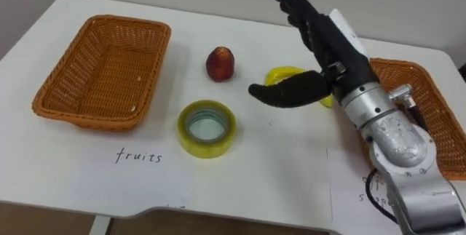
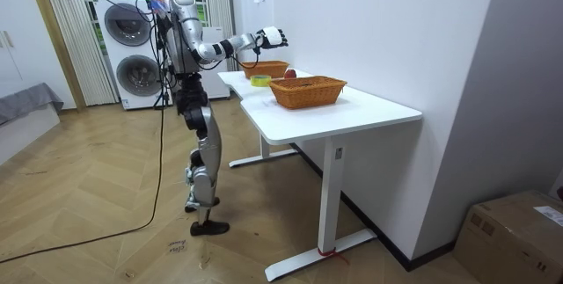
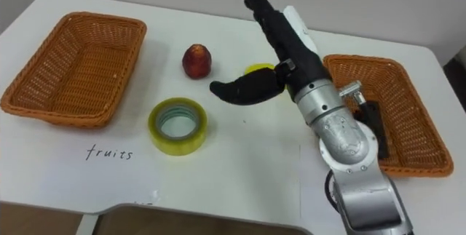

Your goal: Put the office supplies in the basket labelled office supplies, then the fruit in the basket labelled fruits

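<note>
Closest to the camera, near the front edge of the white table [image 1: 277, 169], a handwritten label [image 1: 138, 156] lies in front of the left basket [image 1: 86, 121]. Just to the right of the label, a yellow tape roll [image 1: 207, 128] lies flat with its hole upward. The left basket is a woven one and stands at the table's left side. The right basket [image 1: 437, 97] stands at the right side. A dark oblong thing [image 3: 377, 133] lies in it, and I cannot tell what it is.

Between the two baskets the right hand [image 1: 329, 49] is above the table. Its fingers are straight and wide apart, the thumb points to the left, and it holds nothing. Under the hand is a yellow thing [image 1: 282, 75], partly hidden. A little farther back, apart from the hand, a red fruit [image 1: 220, 63] rests on the table.

From the room view, the robot stands upright at the table's long side with this arm stretched over it.
</note>
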You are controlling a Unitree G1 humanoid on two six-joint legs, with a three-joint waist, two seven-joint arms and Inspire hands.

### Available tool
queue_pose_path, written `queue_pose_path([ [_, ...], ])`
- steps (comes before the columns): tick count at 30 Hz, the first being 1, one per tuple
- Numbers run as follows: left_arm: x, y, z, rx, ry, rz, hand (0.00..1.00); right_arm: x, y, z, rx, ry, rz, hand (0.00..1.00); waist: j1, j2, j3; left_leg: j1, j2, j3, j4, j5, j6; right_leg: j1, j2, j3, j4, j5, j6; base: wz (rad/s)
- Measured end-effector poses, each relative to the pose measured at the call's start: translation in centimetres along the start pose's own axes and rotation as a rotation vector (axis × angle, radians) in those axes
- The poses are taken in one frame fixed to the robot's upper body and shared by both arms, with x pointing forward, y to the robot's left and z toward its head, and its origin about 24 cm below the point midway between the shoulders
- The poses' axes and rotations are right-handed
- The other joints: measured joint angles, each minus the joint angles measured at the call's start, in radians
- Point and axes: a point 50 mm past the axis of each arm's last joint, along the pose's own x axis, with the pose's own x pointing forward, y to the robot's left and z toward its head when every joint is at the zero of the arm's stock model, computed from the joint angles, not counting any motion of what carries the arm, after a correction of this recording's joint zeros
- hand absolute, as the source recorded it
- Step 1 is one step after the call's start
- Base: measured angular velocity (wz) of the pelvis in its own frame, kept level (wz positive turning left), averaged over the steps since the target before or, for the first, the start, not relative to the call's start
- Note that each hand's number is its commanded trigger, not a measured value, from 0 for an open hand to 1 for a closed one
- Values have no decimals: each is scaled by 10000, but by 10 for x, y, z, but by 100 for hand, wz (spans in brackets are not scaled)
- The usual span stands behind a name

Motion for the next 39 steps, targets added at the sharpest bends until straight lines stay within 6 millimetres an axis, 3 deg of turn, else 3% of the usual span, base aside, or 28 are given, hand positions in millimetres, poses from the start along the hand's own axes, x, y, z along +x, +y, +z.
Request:
queue_pose_path([
  [9,1,0,12,4,-226,-41,0,11,20,-4,140,295,1176,0,255,44,33,-140,-10,-167,31,1,0,-11,-20,-63,-69,0,0,5],
  [39,0,0,10,135,-58,120,0,14,22,-15,-1623,1136,1114,0,710,33,8,-248,-40,-353,72,16,5,14,-41,-271,-149,0,1,2],
])
